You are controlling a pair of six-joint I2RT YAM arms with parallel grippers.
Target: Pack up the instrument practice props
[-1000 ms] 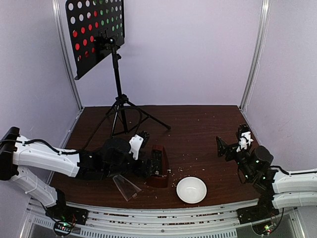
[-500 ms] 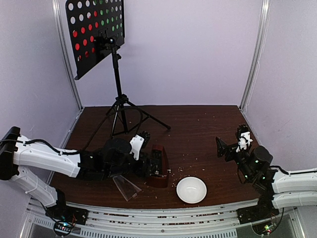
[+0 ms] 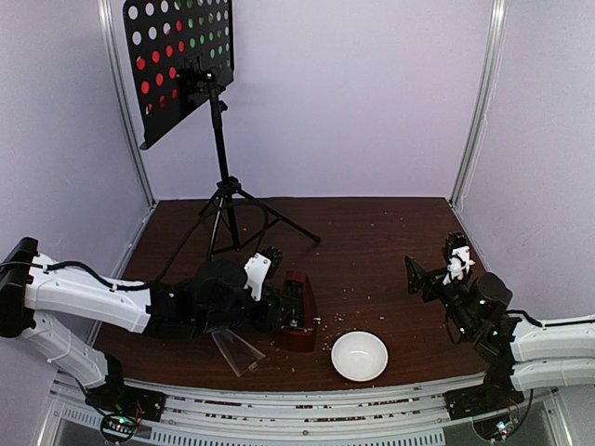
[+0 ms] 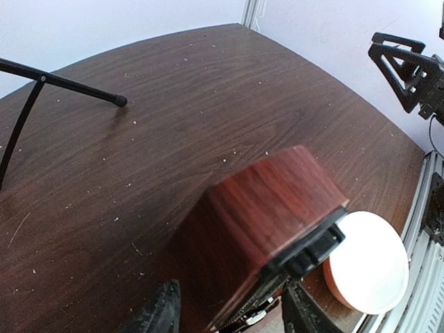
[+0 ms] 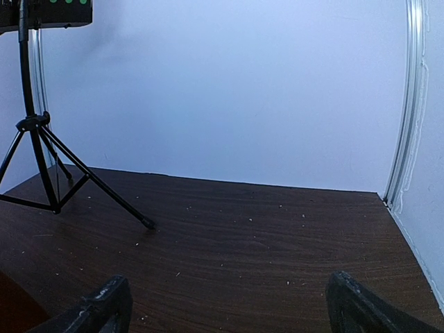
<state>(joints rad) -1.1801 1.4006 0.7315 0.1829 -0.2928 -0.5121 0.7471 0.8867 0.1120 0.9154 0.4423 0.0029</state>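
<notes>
The red-brown pyramid metronome (image 3: pixel 298 311) stands at the table's front middle, without its cover. My left gripper (image 3: pixel 277 311) is shut on it; in the left wrist view its fingers (image 4: pixel 163 312) straddle the metronome (image 4: pixel 270 208). The clear cover (image 3: pixel 238 349) lies on the table in front of the left arm. The black perforated music stand (image 3: pixel 218 177) stands at the back left, with red and green sheets (image 3: pixel 177 42) showing through its holes. My right gripper (image 3: pixel 435 269) is open and empty at the right side; in the right wrist view it (image 5: pixel 232 312) faces the stand's legs (image 5: pixel 48 173).
A white bowl (image 3: pixel 360 355) sits at the front edge, right of the metronome, and shows in the left wrist view (image 4: pixel 368 263). The stand's tripod legs (image 3: pixel 270 218) spread over the back left of the table. A stand leg (image 4: pixel 66 80) shows in the left wrist view. Walls enclose three sides.
</notes>
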